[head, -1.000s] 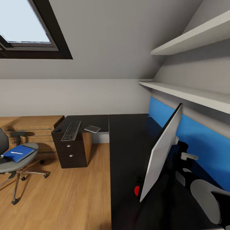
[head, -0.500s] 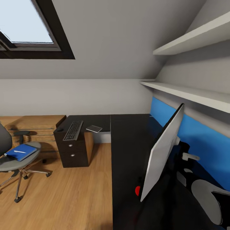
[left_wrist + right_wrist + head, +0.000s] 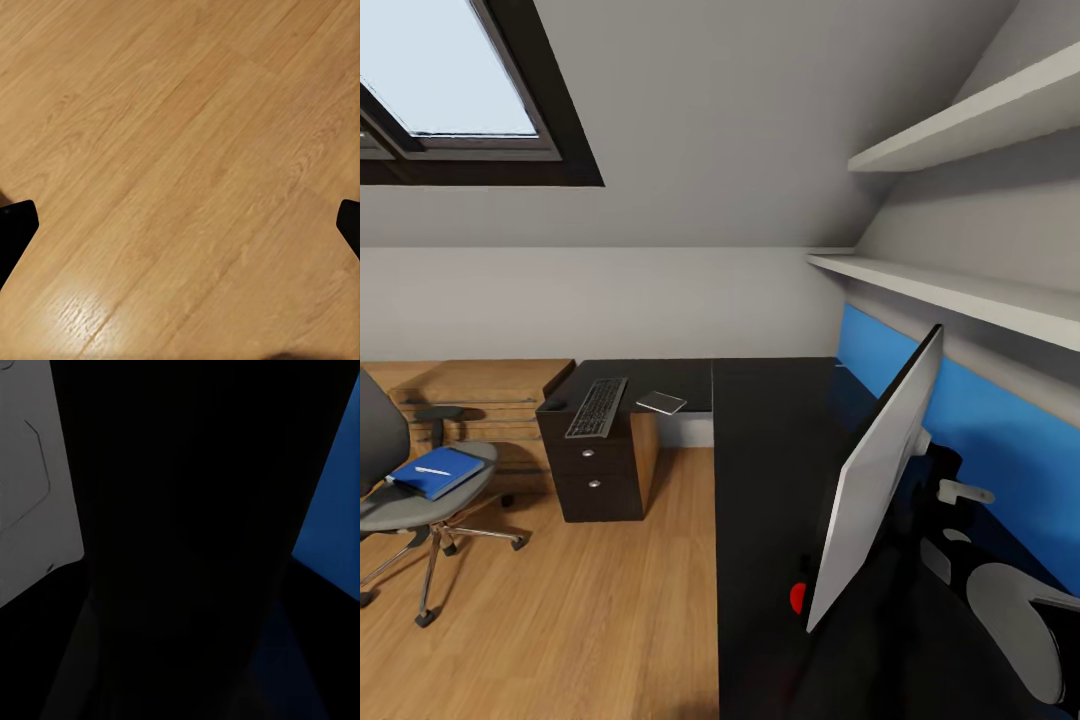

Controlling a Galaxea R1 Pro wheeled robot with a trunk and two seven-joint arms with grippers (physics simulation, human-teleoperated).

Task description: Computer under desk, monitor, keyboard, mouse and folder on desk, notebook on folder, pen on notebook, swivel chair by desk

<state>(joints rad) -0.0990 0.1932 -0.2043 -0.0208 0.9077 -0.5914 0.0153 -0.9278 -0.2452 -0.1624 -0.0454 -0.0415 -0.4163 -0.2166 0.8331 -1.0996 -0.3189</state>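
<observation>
The black L-shaped desk runs from the far wall along the right wall. On its near part the monitor stands edge-on, white back toward me. The keyboard lies on the far wing above the drawers, with the small black mouse left of it and the notebook to its right. The swivel chair stands at the left and carries the blue folder, with the white pen on the folder. The computer is out of view. My left gripper hangs open over bare floor. My right arm reaches behind the monitor, and its fingers are lost in darkness.
A light wooden chest stands against the far wall behind the chair. Two white shelves run above a blue wall panel on the right. A skylight sits in the sloped ceiling. Wood floor lies between chair and desk.
The whole picture has slid a little to the right, so the camera has turned left. The things themselves have not moved.
</observation>
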